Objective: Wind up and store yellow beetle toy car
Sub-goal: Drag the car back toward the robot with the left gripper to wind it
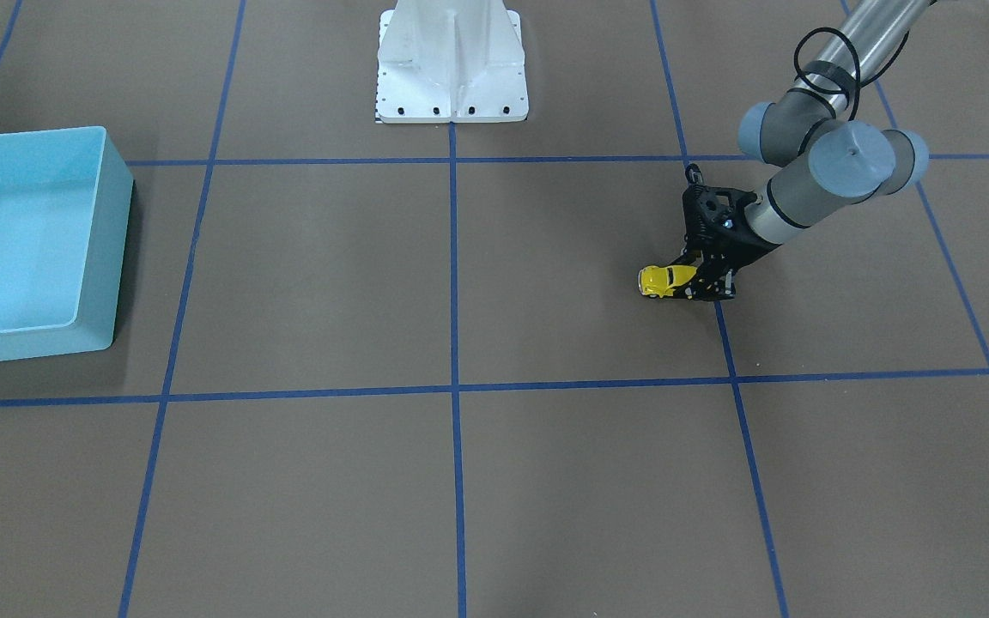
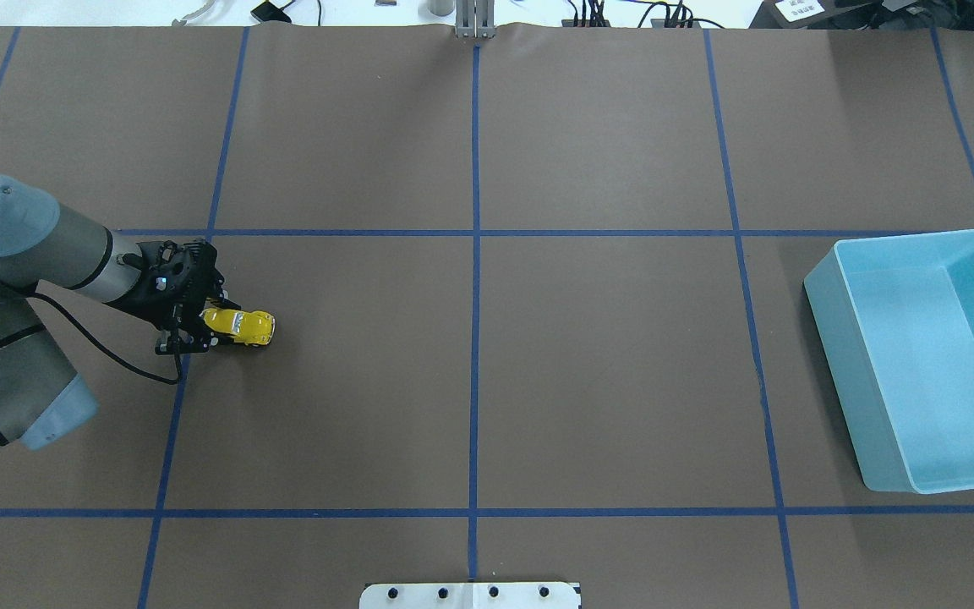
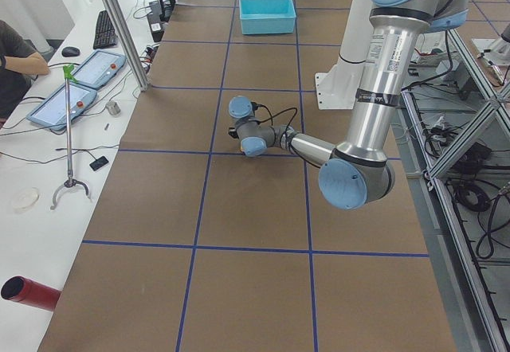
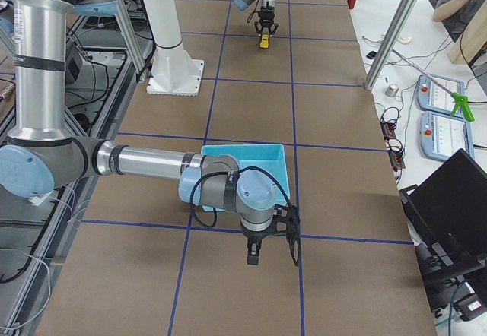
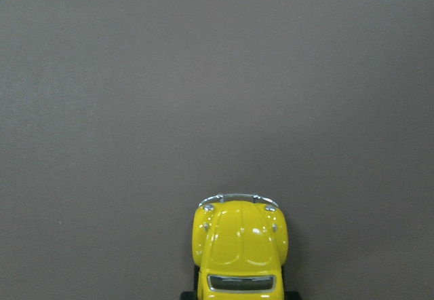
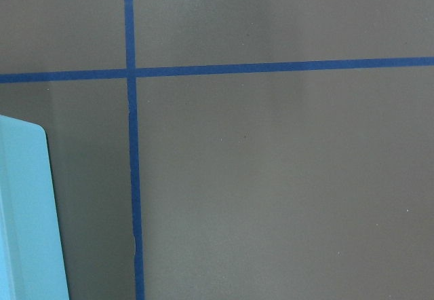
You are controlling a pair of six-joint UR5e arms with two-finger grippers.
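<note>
the brown paper-covered table [image 2: 605, 372] was gridded with blue tape lines [image 2: 475, 372]. we saw the yellow beetle toy car [image 2: 239, 326] standing on its wheels in the robot's left part of the table, just beside a tape line and away from every edge. its long axis ran along the table's length, nose toward the middle, with open brown surface ahead of it. the left gripper [image 2: 210, 324] had its jaws clenched on the car's rear. the light blue bin [image 2: 855, 381] sat well apart, at the robot's right end. the right gripper [image 4: 274, 258] hung near the bin; we could not tell how its jaws stood.
</note>
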